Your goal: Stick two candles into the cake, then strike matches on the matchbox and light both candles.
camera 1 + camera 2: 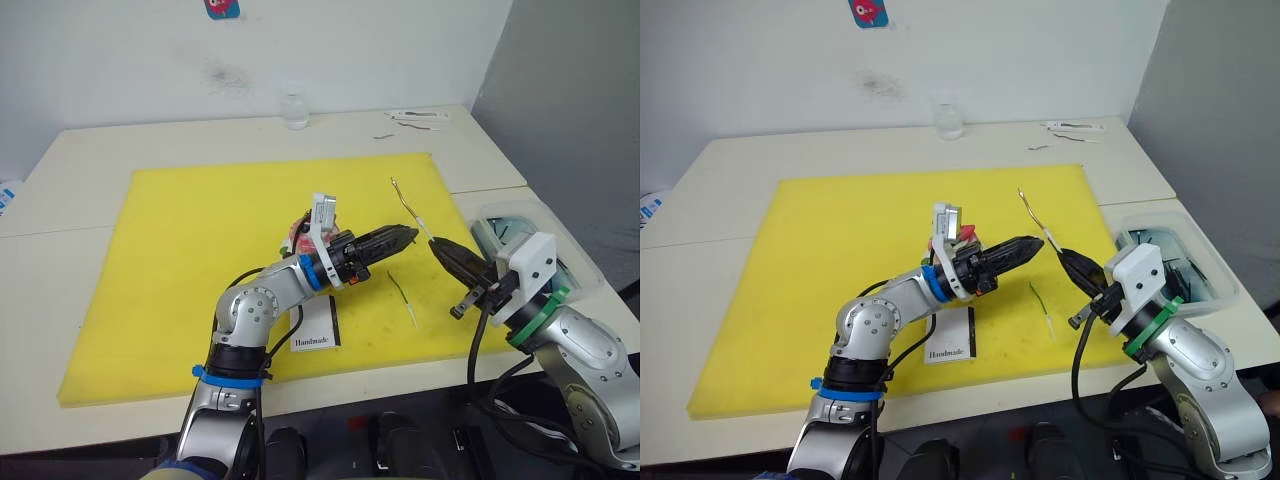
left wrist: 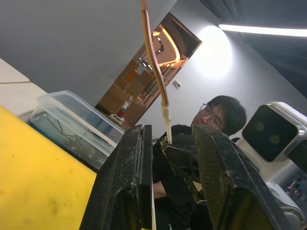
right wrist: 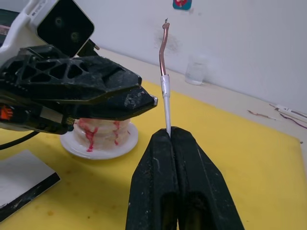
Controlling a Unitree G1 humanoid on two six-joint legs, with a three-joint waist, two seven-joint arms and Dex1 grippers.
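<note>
My right gripper (image 1: 436, 244) is shut on the lower end of a pale candle (image 3: 166, 88), which rises from its tips with a bent coppery upper part. Just left of that candle sit the tips of my left gripper (image 1: 408, 236), slightly open, with nothing seen between the fingers (image 2: 129, 167). A greenish candle (image 1: 403, 292) lies on the yellow mat (image 1: 190, 250) below both grippers. The cake (image 3: 103, 134) stands on its white plate behind the left wrist, mostly hidden in the eye views. Near the mat's front lies the white matchbox (image 1: 315, 335). No matches can be made out.
A clear glass (image 1: 294, 108) stands at the table's back edge, with small thin items (image 1: 420, 117) at the back right. A clear plastic bin (image 1: 510, 235) sits off the mat's right edge. A person (image 2: 220, 120) is beyond the right arm.
</note>
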